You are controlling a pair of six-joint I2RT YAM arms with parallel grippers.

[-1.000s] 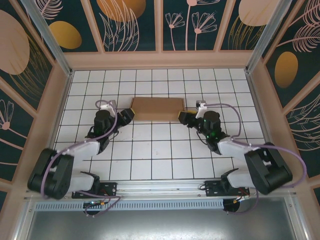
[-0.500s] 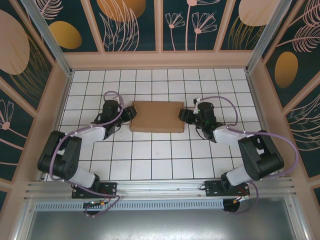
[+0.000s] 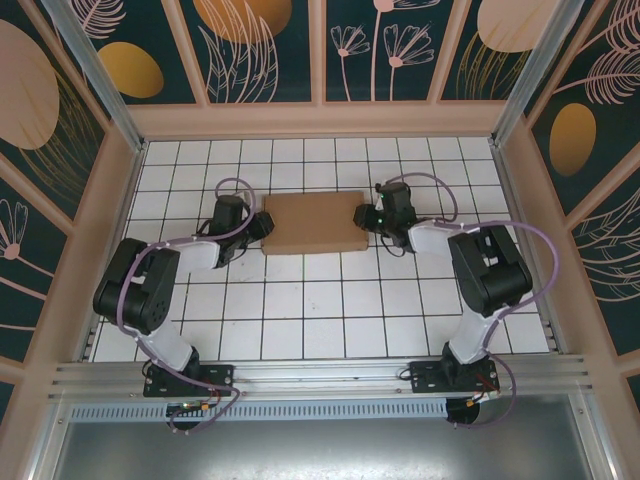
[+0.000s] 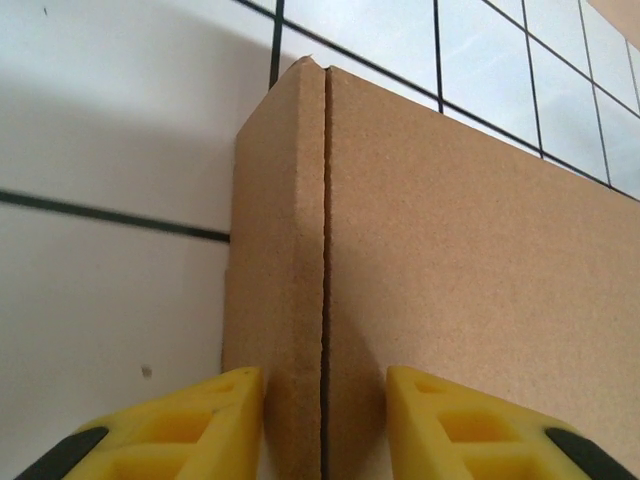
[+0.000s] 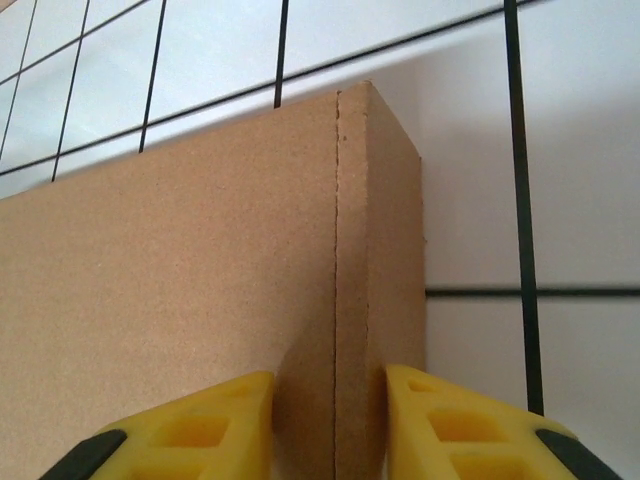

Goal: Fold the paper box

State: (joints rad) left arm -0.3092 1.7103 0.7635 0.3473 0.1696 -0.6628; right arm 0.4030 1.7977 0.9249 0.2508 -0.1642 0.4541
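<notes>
The paper box (image 3: 312,222) is a shut, flat brown cardboard rectangle lying on the tiled floor. My left gripper (image 3: 262,225) is at its left end and my right gripper (image 3: 366,217) at its right end. In the left wrist view the yellow fingers (image 4: 225,415) sit astride the box's left edge (image 4: 300,300), one against the side wall and one on the lid; that gripper (image 4: 325,405) is closed down on the cardboard. In the right wrist view my gripper (image 5: 328,405) pinches the right edge (image 5: 375,270) the same way, with the lid (image 5: 180,290) spreading to the left.
White tiles with black grid lines (image 3: 320,320) cover the floor around the box. Wooden-framed patterned walls (image 3: 320,118) close in the back and both sides. A metal rail (image 3: 320,385) runs along the near edge by the arm bases.
Both arms have stretched farther out and the grippers have come in to the box's ends. Their jaws have narrowed onto the edges. The box has slid a little toward the back wall.
</notes>
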